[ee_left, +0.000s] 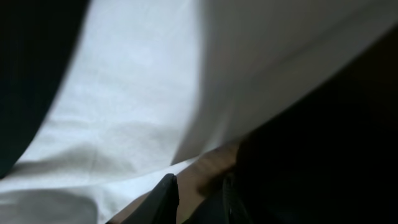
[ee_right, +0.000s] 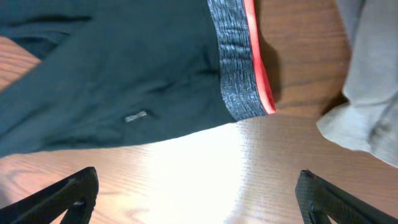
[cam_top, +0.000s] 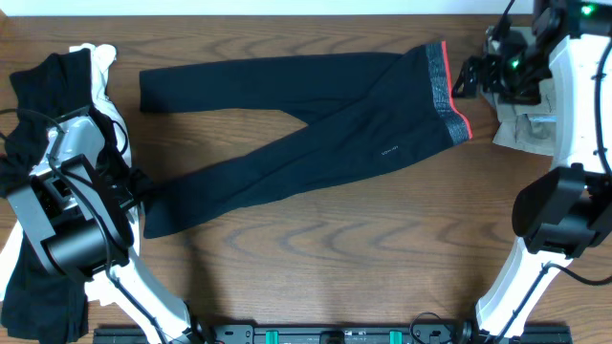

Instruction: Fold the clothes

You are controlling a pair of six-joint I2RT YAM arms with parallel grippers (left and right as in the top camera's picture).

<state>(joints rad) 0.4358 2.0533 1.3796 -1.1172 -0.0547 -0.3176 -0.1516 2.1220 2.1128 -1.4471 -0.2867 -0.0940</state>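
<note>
**Black pants spread flat, one gripper at each end**

Wood-grain table fills the overhead view. Long black pants lie flat across its middle, with the waist at the upper right of the frame and the two legs splayed toward the left.

At the left edge sits a heap of black and white garments. A taupe garment lies crumpled at the right, just beside the waist.

The right gripper hangs over bare wood just beside the waist, jaws spread wide and holding nothing. The left gripper is low at the left by the lower leg's cuff. Its fingertips are parted by a narrow gap that shows wood, with white cloth above and dark cloth to the right.

The grey waistband carries a coral-red edge. A small white logo on the hip is too small to read.
</note>
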